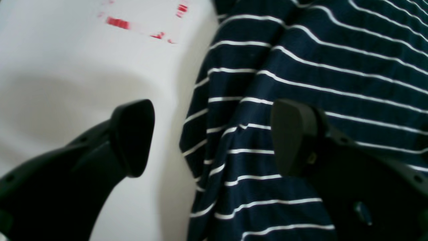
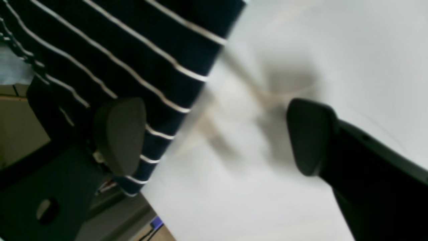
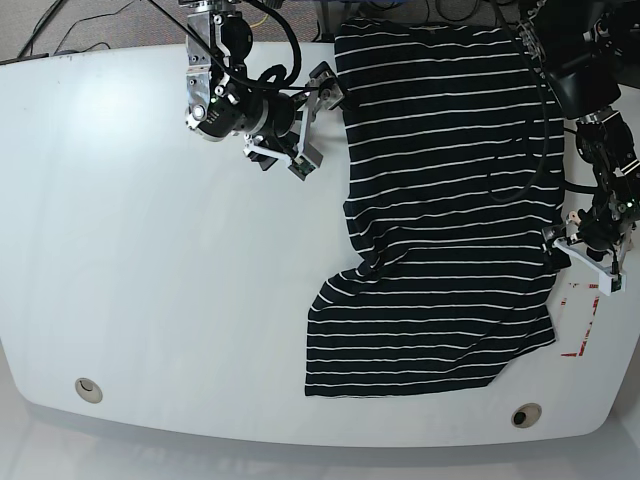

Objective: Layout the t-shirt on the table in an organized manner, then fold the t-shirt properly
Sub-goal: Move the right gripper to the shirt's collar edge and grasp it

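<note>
White table (image 1: 67, 73) fills the left of my left wrist view; my left gripper (image 1: 212, 137) gapes astride the t-shirt (image 1: 301, 83) edge, ready to pinch it. Right wrist view, blurred: my right gripper (image 2: 215, 135) is spread over another edge. Base view shows the shirt flat, sleeves hidden.

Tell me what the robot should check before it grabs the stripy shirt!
1. Left end effector open: ok.
2. Right end effector open: ok.
3. Left end effector straddles the t-shirt edge, one finger over cloth, one over table: ok.
4. Right end effector at the shirt's top corner: ok.
5. Shirt lying flat: not ok, a wrinkled fold shows mid-left.
6. Fingers touching cloth: cannot tell.
</note>
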{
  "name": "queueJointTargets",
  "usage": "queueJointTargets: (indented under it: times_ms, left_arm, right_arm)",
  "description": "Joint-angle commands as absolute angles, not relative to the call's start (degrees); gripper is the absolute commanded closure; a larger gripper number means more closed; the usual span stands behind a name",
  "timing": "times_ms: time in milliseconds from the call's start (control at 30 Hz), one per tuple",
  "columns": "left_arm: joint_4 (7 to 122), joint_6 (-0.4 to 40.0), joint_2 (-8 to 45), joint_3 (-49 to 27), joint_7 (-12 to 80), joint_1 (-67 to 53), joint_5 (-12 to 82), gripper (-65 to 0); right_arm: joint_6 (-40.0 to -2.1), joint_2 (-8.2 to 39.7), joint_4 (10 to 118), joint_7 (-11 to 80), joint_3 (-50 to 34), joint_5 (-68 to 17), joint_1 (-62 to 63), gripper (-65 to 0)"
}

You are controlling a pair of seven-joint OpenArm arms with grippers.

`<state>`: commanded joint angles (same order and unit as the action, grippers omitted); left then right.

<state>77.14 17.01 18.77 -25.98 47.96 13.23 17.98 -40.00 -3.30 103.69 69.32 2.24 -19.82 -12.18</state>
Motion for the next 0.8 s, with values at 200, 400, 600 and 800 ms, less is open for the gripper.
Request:
queueJointTargets:
  times_ms: [200,400,600,800]
  left_arm:
    - [77.1,17.0,18.8,-26.0,48.0,13.1,17.9,-51.0]
    - [77.1,17.0,18.8,-26.0,48.0,13.1,17.9,-51.0]
    - [77.1,17.0,18.9,-26.0,48.0,13.0,17.9,-51.0]
    - [77.1,17.0,18.9,-26.0,48.0,12.9,17.9,-51.0]
  right_arm:
    - [-40.0,-1.5,101.4,69.3,7.6,-19.8,-10.0,-65.0]
    - [-40.0,-0.5,97.2,69.3,12.3,-19.7,-7.5,-65.0]
    - [-40.0,-0.4,93.1,69.2,13.3,-19.7,-4.5,-65.0]
    - [-40.0,-0.7,89.9,69.1,13.6,-19.8,-2.3,-65.0]
